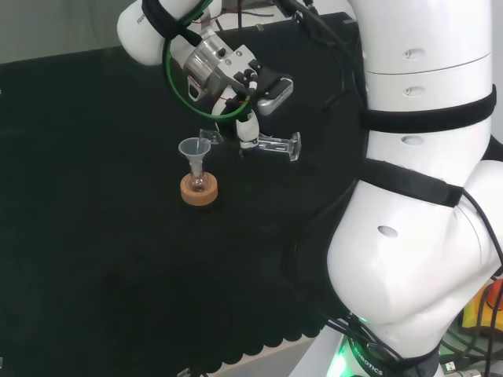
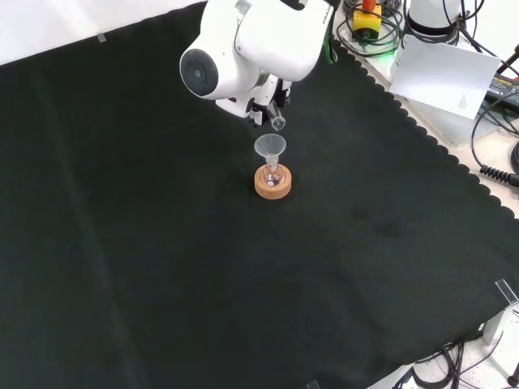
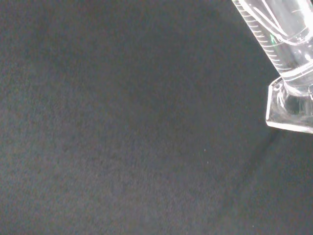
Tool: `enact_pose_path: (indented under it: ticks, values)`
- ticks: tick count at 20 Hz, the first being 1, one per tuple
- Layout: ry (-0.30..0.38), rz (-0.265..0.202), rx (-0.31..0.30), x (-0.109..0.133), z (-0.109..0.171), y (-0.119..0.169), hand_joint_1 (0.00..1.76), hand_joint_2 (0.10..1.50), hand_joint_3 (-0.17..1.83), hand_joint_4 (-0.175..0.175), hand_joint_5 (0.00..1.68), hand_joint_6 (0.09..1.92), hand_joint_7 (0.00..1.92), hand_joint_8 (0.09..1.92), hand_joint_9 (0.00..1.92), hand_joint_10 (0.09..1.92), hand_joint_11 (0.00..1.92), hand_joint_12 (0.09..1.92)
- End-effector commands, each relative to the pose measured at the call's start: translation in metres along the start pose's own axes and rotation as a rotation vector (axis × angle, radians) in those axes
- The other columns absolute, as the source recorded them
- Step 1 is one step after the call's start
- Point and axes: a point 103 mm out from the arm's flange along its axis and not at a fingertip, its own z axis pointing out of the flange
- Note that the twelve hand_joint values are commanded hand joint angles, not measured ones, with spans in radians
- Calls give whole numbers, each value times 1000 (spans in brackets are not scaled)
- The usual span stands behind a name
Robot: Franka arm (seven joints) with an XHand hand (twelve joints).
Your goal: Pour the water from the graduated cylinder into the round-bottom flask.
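White arm link (image 2: 243, 49) at top, cylinder mouth (image 2: 278, 123) just above funnel (image 2: 270, 146), flask (image 2: 272, 175) in cork ring (image 2: 272, 185), black cloth (image 2: 162, 267)

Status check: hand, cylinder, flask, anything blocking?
Hand shut on cylinder, tipped near level, mouth over funnel. Funnel sits in flask on cork ring. Nothing in the way on the cloth.

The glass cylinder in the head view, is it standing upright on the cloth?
No. The cylinder is tipped nearly flat in the hand, its spout over the funnel in the flask.
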Motion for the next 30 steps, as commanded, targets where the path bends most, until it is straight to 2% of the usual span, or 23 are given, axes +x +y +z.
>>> enact_pose_path:
  ticks: [1,5,11,18,30]
  values:
    - [-6,17,49,1,-3,0,1244,1149,0,-175,899,1115,931,1108,1399,95,1186,806]
    - [-4,34,95,0,-6,1,1244,1149,0,-175,900,1115,932,1108,1401,94,1188,805]
    - [-7,48,127,-1,-10,2,1244,1149,0,-175,900,1114,933,1107,1403,92,1189,803]
    - [-11,50,115,-1,-13,-1,1245,1148,0,-175,901,1113,934,1106,1405,90,1190,801]
    - [-41,82,171,4,-22,-5,1245,1147,-1,-175,903,1111,936,1102,1410,87,1192,798]
